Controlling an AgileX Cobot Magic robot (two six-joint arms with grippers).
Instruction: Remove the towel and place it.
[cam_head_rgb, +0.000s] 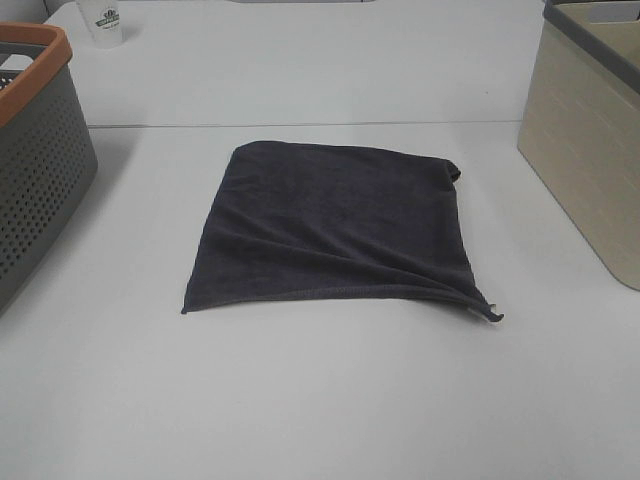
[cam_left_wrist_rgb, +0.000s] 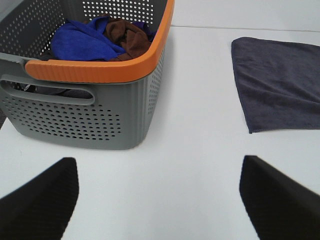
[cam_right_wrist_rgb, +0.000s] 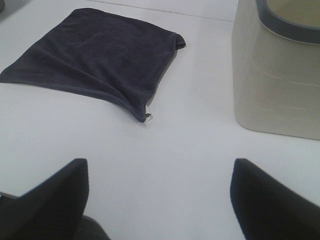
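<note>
The dark charcoal towel (cam_head_rgb: 335, 225) lies flat in the middle of the white table, with a fold ridge running to its near right corner, where a small pale tag (cam_head_rgb: 494, 315) shows. It also shows in the left wrist view (cam_left_wrist_rgb: 280, 82) and the right wrist view (cam_right_wrist_rgb: 97, 57), the tag (cam_right_wrist_rgb: 148, 117) only in the latter. Neither gripper appears in the high view. My left gripper (cam_left_wrist_rgb: 160, 200) is open and empty above bare table, short of the towel. My right gripper (cam_right_wrist_rgb: 160, 200) is open and empty, short of the tag corner.
A grey perforated basket with an orange rim (cam_head_rgb: 35, 50) (cam_left_wrist_rgb: 107, 70) stands at the left and holds blue and brown cloths (cam_left_wrist_rgb: 100, 40). A beige bin with a grey rim (cam_head_rgb: 590, 140) (cam_right_wrist_rgb: 280, 85) stands at the right. A white cup (cam_head_rgb: 100, 22) stands at the back left.
</note>
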